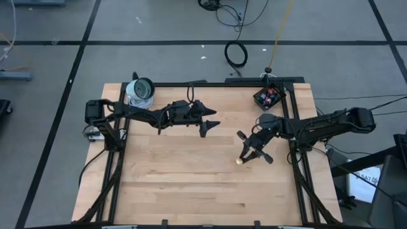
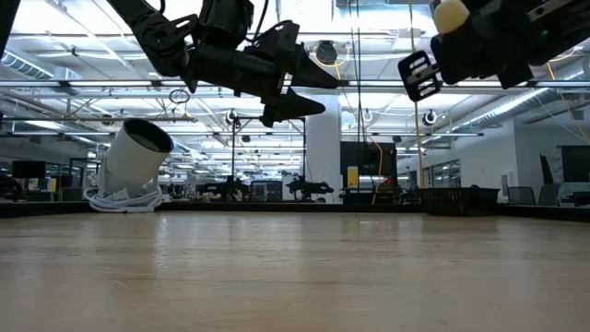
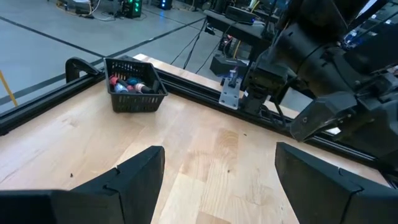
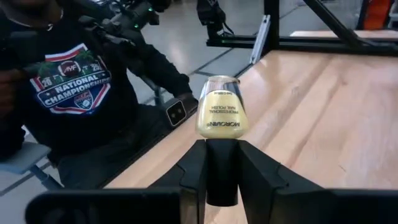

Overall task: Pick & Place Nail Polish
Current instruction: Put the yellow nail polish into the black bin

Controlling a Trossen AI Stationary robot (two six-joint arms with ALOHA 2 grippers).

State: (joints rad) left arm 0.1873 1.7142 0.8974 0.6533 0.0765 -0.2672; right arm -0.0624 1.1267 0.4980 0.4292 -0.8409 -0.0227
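Left gripper (image 1: pixel 210 125) is seen spread wide and empty, hung above the table's (image 1: pixel 184 184) middle-rear, with nothing between its fingers (image 3: pixel 134 177). To its right, the right gripper (image 1: pixel 249 152) is clamped narrow on a pale yellow-beige nail polish bottle (image 4: pixel 218 113), gripped by its dark cap (image 4: pixel 221 174), with the glass body sticking out past the fingertips; it is held clear of the wood in the low view (image 2: pixel 451 16). The bottle is judged light, rigid and slick: glass that could chip or crack if dropped, so a low, gentle set-down is advised. The cap is judged the best hold, being narrow and matte; the rounded glass would likely slip. Since only the cap is pinched, some swing or twist of the body is possible in transit. Farther right, at the table's rear right corner, a small black mesh basket (image 1: pixel 269 97) is seen, with several more bottles lying loose in it (image 3: pixel 132 85), pink, red and blue among them; an exact count cannot be told. A white cylindrical object (image 1: pixel 140 91) sits at the rear left, tilted; its contents cannot be seen. A seated person (image 4: pixel 74 93) is visible beyond the table edge.
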